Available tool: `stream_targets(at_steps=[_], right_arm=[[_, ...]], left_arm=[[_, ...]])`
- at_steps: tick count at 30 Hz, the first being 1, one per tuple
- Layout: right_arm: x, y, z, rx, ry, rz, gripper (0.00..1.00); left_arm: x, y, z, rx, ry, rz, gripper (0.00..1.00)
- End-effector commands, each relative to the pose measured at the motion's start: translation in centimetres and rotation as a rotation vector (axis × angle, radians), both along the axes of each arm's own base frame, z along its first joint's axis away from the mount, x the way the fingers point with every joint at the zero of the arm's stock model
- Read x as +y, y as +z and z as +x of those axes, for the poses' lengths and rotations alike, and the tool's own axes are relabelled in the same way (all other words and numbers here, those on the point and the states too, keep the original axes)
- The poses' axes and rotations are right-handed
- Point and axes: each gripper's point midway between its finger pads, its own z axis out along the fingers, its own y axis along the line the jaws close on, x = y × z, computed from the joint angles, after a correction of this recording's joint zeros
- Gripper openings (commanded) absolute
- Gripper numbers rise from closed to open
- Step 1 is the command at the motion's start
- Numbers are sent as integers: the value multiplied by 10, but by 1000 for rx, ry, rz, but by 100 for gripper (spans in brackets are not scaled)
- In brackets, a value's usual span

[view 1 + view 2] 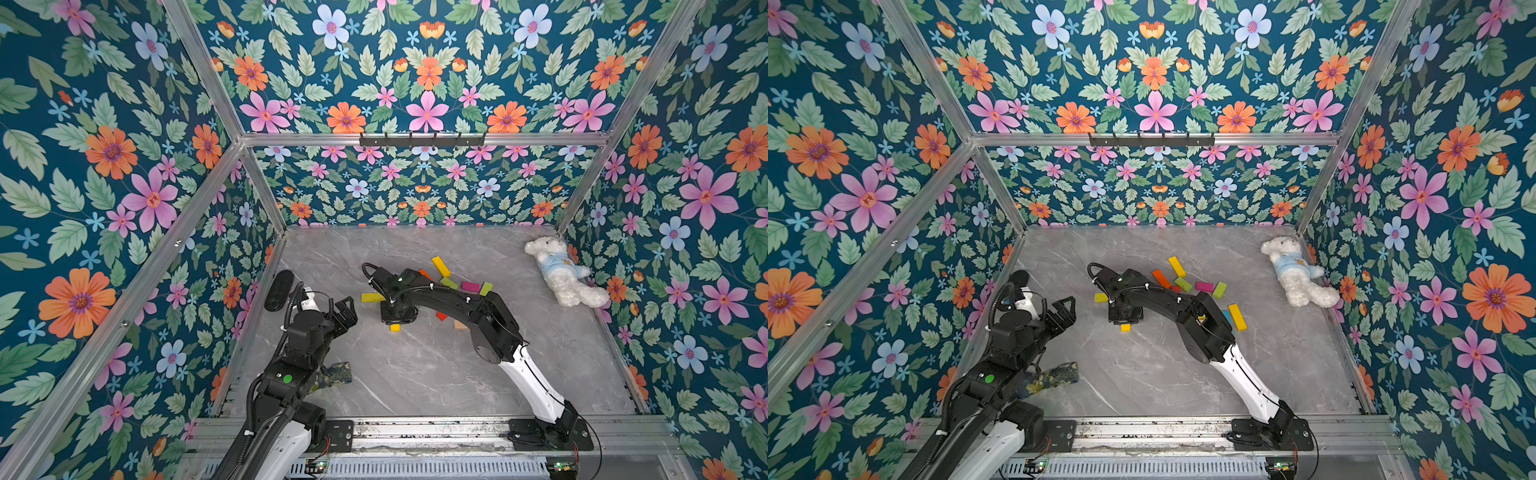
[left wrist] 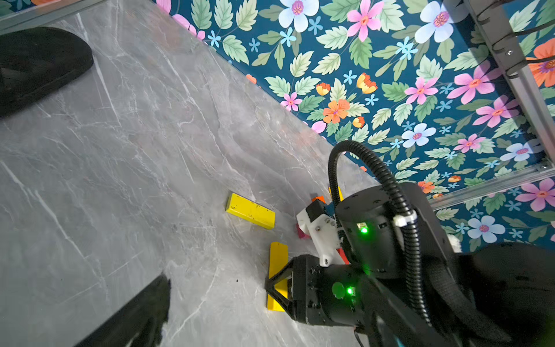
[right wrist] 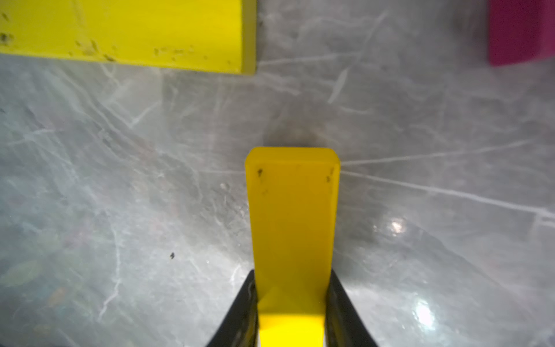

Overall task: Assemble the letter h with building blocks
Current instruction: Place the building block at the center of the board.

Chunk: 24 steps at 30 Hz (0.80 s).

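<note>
Yellow block (image 3: 291, 216): your right tool (image 3: 292, 279) clamped it, near another yellow bar (image 3: 120, 30).
Left tool (image 1: 345, 311): yours stood spread apart.

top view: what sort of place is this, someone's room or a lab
Most likely a robot test cell, not a room: an aluminium frame with floral panels boxes in a marble-look tabletop, and the left arm and right arm are bolted to a front rail.
</note>
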Motion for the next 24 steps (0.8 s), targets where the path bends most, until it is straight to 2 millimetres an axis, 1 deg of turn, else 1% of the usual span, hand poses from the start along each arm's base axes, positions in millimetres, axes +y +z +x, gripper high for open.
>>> stream_targets(at_steps=[1, 6, 10, 14, 16, 19, 20, 22, 24], right_arm=[[-7, -8, -1, 6, -15, -40, 24], [-6, -7, 0, 1, -24, -29, 35], [-2, -4, 3, -11, -28, -7, 44], [2, 4, 8, -35, -32, 25, 50], [3, 12, 13, -56, -39, 42, 54], [2, 41, 24, -128, -56, 115, 59], [0, 55, 28, -162, -66, 154, 61], [-12, 80, 36, -210, -96, 228, 64], [-37, 99, 38, -255, -139, 256, 66]], left_arm=[[4, -6, 0, 29, 19, 18, 100], [3, -7, 1, 36, 16, 20, 99], [3, -4, 0, 24, 14, 15, 99], [2, 1, -1, 7, 9, 8, 99], [2, 4, -1, 2, 8, 6, 99], [2, 11, -2, -16, 1, 9, 100], [0, 13, -1, -25, -12, 10, 99], [-10, 17, 2, -40, -62, 3, 99], [-26, 16, 8, -32, -130, -19, 99]])
